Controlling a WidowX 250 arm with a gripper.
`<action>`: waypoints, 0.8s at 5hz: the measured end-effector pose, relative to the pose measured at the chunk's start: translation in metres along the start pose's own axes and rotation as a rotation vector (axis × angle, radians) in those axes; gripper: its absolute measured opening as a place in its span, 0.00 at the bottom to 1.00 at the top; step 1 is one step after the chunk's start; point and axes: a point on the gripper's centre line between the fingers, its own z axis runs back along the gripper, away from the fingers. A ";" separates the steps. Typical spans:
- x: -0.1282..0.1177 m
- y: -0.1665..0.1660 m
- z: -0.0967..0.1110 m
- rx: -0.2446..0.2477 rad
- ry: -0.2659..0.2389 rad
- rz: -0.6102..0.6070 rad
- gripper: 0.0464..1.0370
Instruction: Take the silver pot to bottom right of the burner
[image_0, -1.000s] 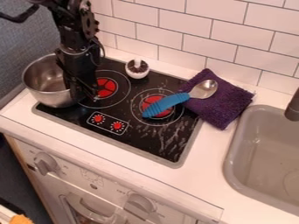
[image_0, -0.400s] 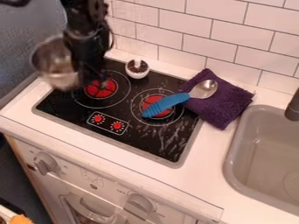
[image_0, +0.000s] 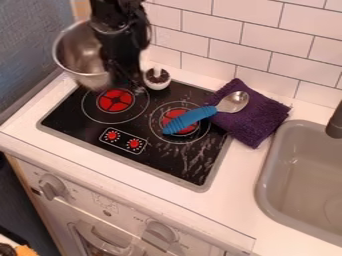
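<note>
Gripping a pot (image_0: 72, 52) at its right side, a black gripper (image_0: 127, 84) hangs over the far left of the stove (image_0: 73, 120), its fingers clamped on the metal and the pot held aloft. Beyond the left burner (image_0: 115, 100), a small white cup (image_0: 158, 84) sits at the stove's far edge. A spoon (image_0: 190, 119) lies with its blue handle across the right burner (image_0: 194, 128), its bowl on a purple towel (image_0: 257, 117), left of the sink (image_0: 266, 187).
</note>
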 end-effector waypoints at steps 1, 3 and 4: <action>0.007 -0.033 0.012 -0.029 -0.051 -0.128 0.03; 0.007 -0.088 0.026 -0.083 -0.133 -0.322 0.03; 0.007 -0.118 0.025 -0.119 -0.156 -0.433 0.03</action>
